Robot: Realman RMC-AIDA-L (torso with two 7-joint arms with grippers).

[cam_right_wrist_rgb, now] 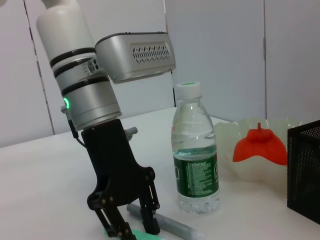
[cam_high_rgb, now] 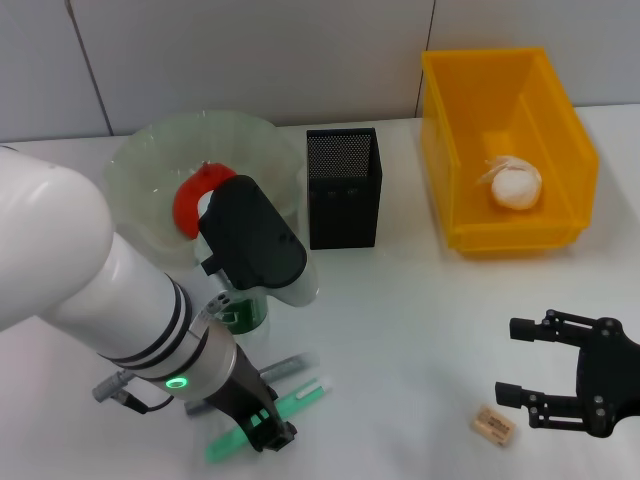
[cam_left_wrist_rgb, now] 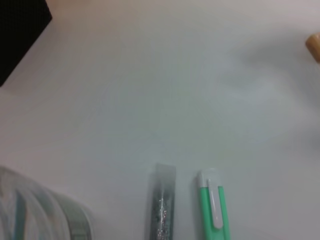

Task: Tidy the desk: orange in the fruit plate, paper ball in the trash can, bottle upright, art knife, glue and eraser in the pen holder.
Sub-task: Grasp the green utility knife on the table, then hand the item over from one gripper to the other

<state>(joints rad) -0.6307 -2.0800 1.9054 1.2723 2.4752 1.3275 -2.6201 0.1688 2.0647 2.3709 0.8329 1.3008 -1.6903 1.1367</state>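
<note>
The paper ball lies in the yellow bin at the upper right of the head view, so that step looks done. The bottle stands upright beside the left arm, its cap on top; that step also looks done. The orange is harder to judge: something orange-red sits in the clear fruit plate at the upper left, partly hidden by the arm, and I cannot tell what it is.

The pen holder, at upper centre, shows nothing inside from here, so the three small items appear to be left. The green art knife and the grey glue stick lie side by side, close but apart, at the lower left of the head view. The eraser lies at the lower right.

The left gripper is down at the table over the knife and glue. In the right wrist view its fingers stand narrowly apart with tips at the green knife, the glue just beyond them. Whether they grip the knife yet I cannot tell.

The right gripper hovers at the lower right, spread wide and empty, with the eraser just beside its lower finger.
</note>
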